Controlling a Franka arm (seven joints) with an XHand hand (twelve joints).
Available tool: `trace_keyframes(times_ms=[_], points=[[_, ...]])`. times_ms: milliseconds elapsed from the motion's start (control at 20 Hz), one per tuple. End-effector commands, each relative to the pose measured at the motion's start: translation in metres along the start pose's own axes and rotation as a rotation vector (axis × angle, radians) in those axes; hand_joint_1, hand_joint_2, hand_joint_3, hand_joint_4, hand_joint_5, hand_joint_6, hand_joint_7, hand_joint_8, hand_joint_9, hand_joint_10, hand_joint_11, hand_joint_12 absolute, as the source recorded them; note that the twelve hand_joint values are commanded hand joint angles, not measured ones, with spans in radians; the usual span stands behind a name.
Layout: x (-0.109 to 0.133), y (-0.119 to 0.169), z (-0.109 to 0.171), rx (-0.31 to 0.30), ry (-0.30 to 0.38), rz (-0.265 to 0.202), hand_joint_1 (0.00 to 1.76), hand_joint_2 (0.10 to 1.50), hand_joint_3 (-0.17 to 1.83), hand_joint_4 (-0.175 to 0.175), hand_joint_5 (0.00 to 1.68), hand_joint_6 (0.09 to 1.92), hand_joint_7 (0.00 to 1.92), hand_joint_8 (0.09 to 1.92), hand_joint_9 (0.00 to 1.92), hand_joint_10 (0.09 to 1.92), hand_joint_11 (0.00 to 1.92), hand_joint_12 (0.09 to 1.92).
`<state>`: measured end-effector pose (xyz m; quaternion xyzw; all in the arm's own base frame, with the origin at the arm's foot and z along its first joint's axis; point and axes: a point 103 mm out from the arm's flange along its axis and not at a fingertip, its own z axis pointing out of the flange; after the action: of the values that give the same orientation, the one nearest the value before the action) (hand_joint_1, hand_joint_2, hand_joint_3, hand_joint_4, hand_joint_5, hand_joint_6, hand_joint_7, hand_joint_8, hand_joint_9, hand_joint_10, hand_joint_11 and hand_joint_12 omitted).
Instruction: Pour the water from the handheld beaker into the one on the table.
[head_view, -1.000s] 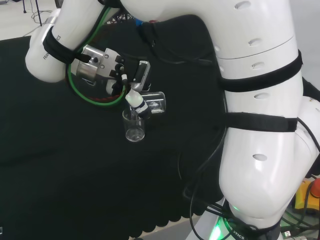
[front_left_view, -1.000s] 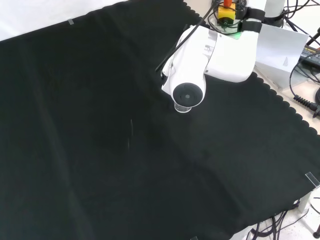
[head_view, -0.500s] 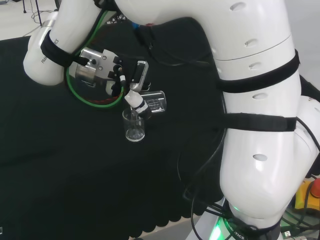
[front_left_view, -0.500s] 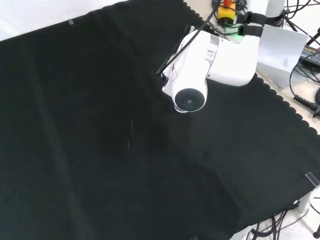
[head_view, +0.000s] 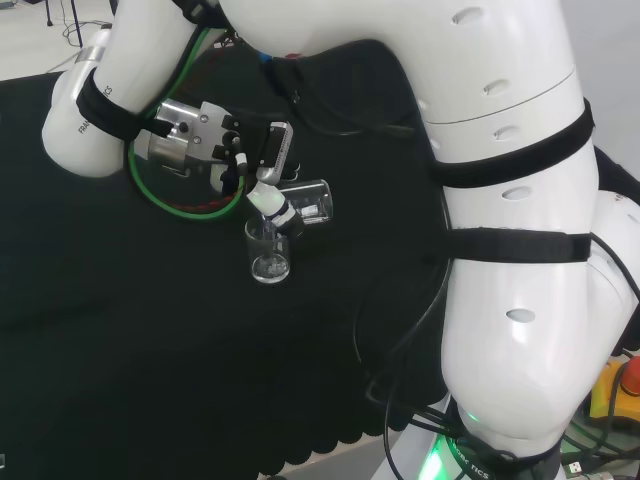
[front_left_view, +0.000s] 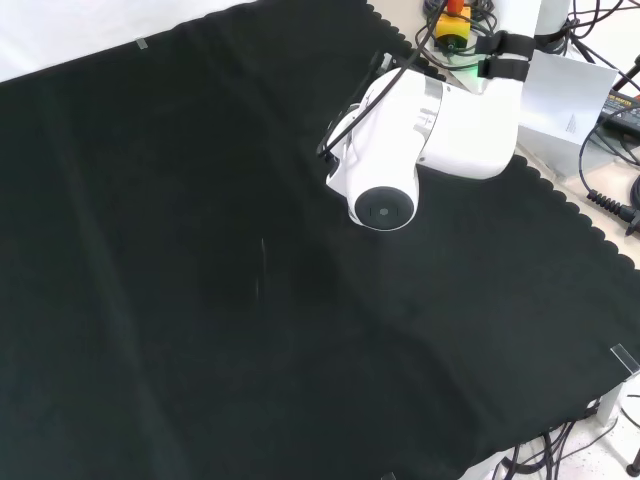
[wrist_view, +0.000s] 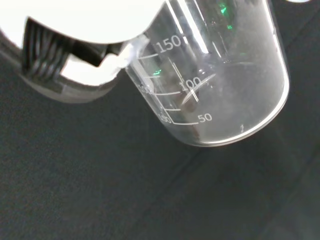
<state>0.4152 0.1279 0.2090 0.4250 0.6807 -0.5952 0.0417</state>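
Note:
In the head view the hand (head_view: 262, 165) is shut on a clear glass beaker (head_view: 310, 202) that lies tipped on its side, its mouth toward the hand. Just below it a second clear beaker (head_view: 268, 252) stands upright on the black cloth (head_view: 120, 330). One fingertip (head_view: 276, 210) reaches down over the standing beaker's rim. The wrist view brings the held beaker (wrist_view: 215, 85) close, with printed scale marks on its wall and a white part of the hand (wrist_view: 85, 35) beside it. I cannot tell how much water either beaker holds.
The arm's big white links (head_view: 500, 230) rise at the right of the head view, with a green cable loop (head_view: 190, 205) near the wrist. In the front view a white link with a round grey cap (front_left_view: 385, 205) stands over the cloth (front_left_view: 200, 300).
The arm's link has shifted slightly, seen in the front view as a small move down and right. The hand and held beaker have not moved and stay tipped over the standing one.

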Motion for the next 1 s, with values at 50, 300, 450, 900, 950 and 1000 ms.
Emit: trace_keyframes(times_ms=[50, 300, 450, 900, 950, 1000], points=[[0.0002, 0.0006, -0.0004, 0.016, -0.009, 0.007, 1.31, 0.48, 1.01, -0.175, 1.23, 0.90, 1.29, 0.87, 1.63, 0.61, 1.40, 0.78], [0.0002, 0.0007, -0.0021, 0.026, -0.014, 0.013, 1.31, 0.48, 1.02, -0.175, 1.23, 0.90, 1.29, 0.88, 1.63, 0.61, 1.40, 0.78], [0.0000, -0.0003, -0.0046, 0.027, -0.018, 0.017, 1.31, 0.48, 1.02, -0.175, 1.23, 0.90, 1.29, 0.88, 1.63, 0.61, 1.40, 0.78], [0.0003, 0.0001, -0.0071, 0.042, -0.034, 0.025, 1.31, 0.48, 1.02, -0.175, 1.23, 0.91, 1.29, 0.88, 1.63, 0.61, 1.40, 0.79], [0.0005, 0.0001, -0.0077, 0.047, -0.037, 0.027, 1.31, 0.48, 1.02, -0.175, 1.23, 0.91, 1.29, 0.88, 1.63, 0.61, 1.40, 0.79], [0.0003, 0.0005, -0.0074, 0.051, -0.038, 0.028, 1.31, 0.48, 1.02, -0.175, 1.23, 0.91, 1.29, 0.88, 1.63, 0.61, 1.40, 0.79]])
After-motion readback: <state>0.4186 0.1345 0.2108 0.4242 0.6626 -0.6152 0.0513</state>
